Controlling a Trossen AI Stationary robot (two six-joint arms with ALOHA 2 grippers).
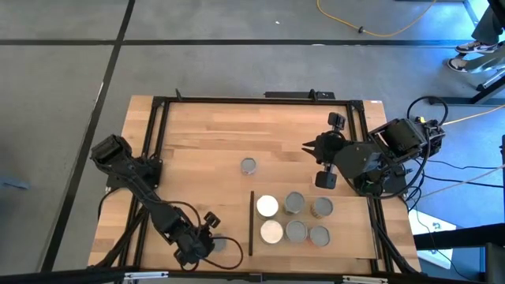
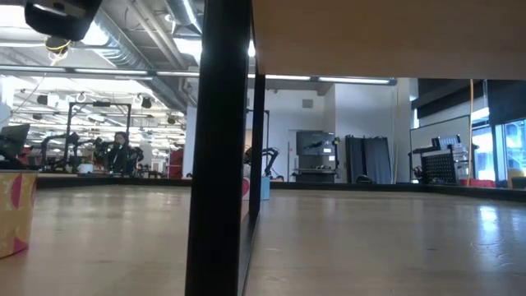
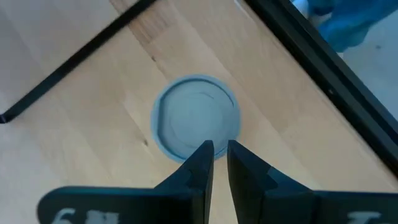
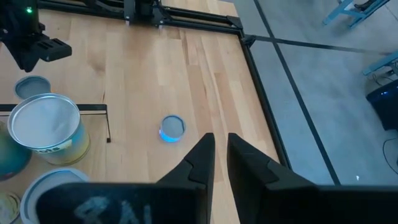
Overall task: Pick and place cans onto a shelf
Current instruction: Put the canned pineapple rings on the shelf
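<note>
A can with a round silver-grey top (image 3: 196, 115) stands on the tabletop near its front edge, left of the shelf (image 1: 347, 237). My left gripper (image 3: 219, 149) hangs over this can's near rim, fingers almost together with nothing between them; in the high view my left gripper (image 1: 215, 244) covers only the can's left edge. Several cans (image 1: 294, 203) stand upright on the shelf, two of them white-topped. One more can (image 1: 248, 166) stands alone mid-table. My right gripper (image 1: 312, 147) is raised at the right, fingers almost together and holding nothing.
A thin dark strip (image 1: 251, 225) runs along the shelf's left edge, between the front can and the shelf's cans. A black frame (image 1: 158, 158) borders the tabletop. Bare wood lies across the far half of the table (image 1: 237, 126).
</note>
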